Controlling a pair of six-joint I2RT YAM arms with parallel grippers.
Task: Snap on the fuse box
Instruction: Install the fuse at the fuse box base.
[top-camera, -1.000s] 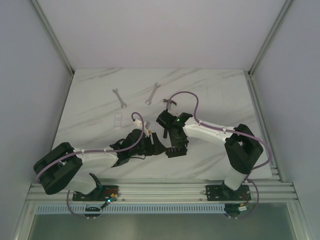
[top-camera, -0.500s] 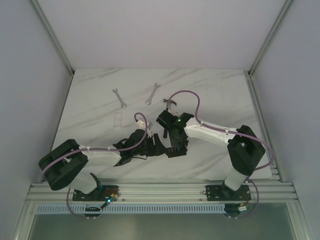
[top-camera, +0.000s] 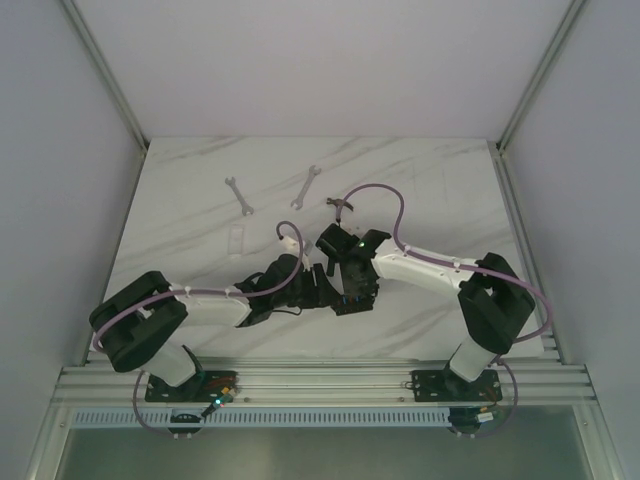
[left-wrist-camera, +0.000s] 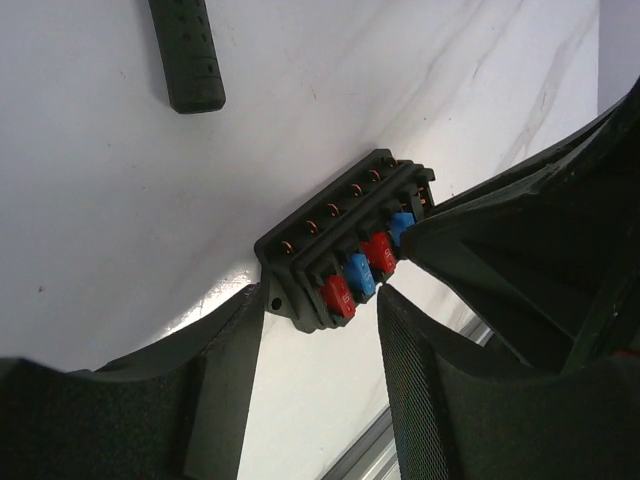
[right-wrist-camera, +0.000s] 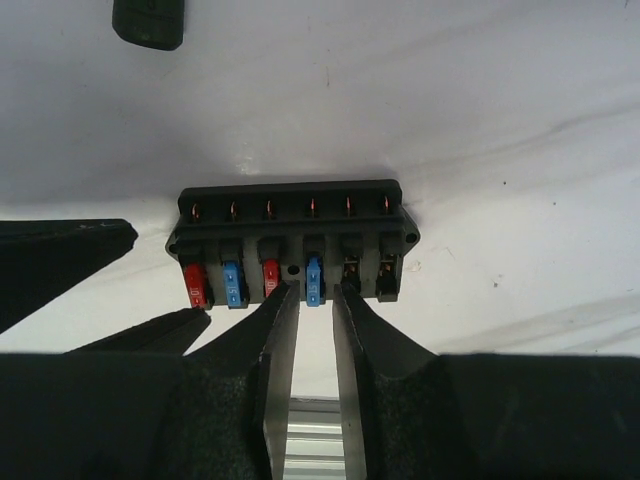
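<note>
**Fuse being seated in the box**

The right gripper (right-wrist-camera: 317, 300), narrowed to a slit, flanked a blue fuse (right-wrist-camera: 314, 281); whether it pinched could not be told. The left gripper (left-wrist-camera: 322, 302) stood spread around one end of the fuse box (right-wrist-camera: 290, 215), which lay on the marble table (right-wrist-camera: 480, 100). The next move probably called for a straight, firm push.

Nothing but numbers could be read anywhere: no text, label or brand. The red and blue fuses (right-wrist-camera: 232, 284) on the fuse box (right-wrist-camera: 292, 225) showed small figures, 10 on a red one and 15 on a blue one, in the right wrist view.
</note>
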